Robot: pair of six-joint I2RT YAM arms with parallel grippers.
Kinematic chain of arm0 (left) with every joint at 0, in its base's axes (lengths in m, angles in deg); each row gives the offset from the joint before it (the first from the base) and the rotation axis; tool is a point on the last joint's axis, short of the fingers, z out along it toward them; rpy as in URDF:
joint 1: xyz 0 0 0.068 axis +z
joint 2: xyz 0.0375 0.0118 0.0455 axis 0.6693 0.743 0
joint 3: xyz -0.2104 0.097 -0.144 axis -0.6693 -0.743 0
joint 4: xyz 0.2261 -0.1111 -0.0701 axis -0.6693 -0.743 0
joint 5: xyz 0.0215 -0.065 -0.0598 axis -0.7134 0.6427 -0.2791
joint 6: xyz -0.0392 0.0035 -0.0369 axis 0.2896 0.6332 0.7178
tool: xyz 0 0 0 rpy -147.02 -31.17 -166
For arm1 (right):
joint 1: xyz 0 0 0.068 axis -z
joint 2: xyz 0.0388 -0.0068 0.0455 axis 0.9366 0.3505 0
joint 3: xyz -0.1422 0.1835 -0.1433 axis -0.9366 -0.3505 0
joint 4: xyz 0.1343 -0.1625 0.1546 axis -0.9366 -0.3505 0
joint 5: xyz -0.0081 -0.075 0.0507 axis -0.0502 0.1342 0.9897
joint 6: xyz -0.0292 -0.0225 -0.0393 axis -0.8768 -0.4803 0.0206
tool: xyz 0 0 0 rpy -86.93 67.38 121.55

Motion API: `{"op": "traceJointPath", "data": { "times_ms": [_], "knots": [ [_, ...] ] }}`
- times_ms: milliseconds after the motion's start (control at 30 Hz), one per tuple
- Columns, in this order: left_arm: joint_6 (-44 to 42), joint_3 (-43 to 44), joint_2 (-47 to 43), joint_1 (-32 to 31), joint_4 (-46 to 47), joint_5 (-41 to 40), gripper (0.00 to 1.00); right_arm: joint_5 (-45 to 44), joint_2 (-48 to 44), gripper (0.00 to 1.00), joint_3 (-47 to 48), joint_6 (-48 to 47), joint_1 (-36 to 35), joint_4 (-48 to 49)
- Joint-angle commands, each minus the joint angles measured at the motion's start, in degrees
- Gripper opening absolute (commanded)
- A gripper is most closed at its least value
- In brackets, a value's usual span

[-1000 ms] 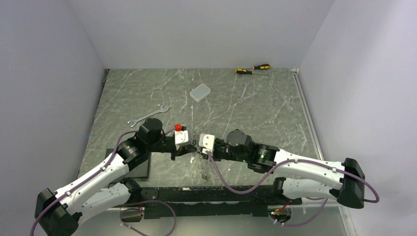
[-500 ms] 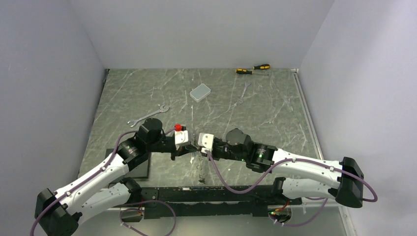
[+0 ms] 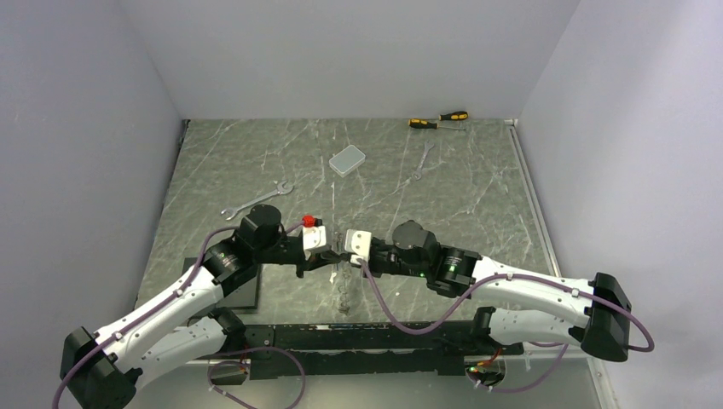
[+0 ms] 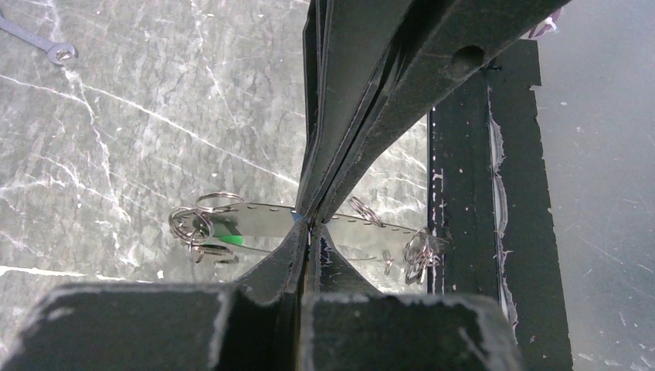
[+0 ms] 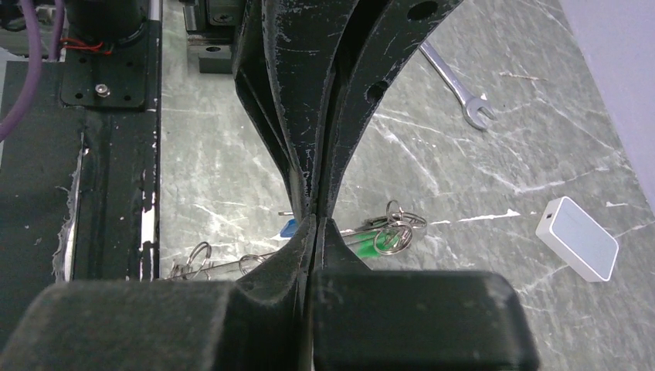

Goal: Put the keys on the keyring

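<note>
My left gripper (image 3: 334,253) and right gripper (image 3: 344,253) meet tip to tip above the table's near middle. Both are shut on the keyring (image 3: 344,290), a thin silvery loop that hangs below them. In the left wrist view the left gripper (image 4: 311,226) pinches the keyring (image 4: 255,219), and a green key (image 4: 226,230) sits among small rings at its left end. In the right wrist view the right gripper (image 5: 313,220) pinches the keyring (image 5: 224,265). There the green key (image 5: 380,244) lies to the right and a blue key (image 5: 289,228) shows beside the fingertips. I cannot make out the black key.
Two wrenches (image 3: 256,201) (image 3: 423,158), two screwdrivers (image 3: 436,121) and a grey box (image 3: 347,159) lie further back. The black base rail (image 3: 367,336) runs along the near edge, just below the hanging loop. A black mat (image 3: 243,290) lies under the left arm.
My left gripper has stayed shut, and my right gripper has just closed. They have stayed in place, and the hanging keyring has swung a little to the left.
</note>
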Motion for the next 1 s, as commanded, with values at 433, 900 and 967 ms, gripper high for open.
{"op": "traceJointPath", "data": {
  "times_ms": [433, 900, 967],
  "knots": [
    [1.9, 1.1, -4.4, 0.2, 5.0, 0.1, 0.33, -2.3, -8.1, 0.00, -6.0, 1.9, 0.6, 12.8],
    [6.2, -0.4, -3.3, 0.2, 13.0, 3.1, 0.33, -2.7, -13.5, 0.00, -12.1, 4.3, 0.6, 23.7],
    [6.6, -0.6, -3.0, 0.3, 13.9, 3.5, 0.30, -2.6, -13.6, 0.00, -12.5, 4.6, 0.6, 24.4]
  ]
}}
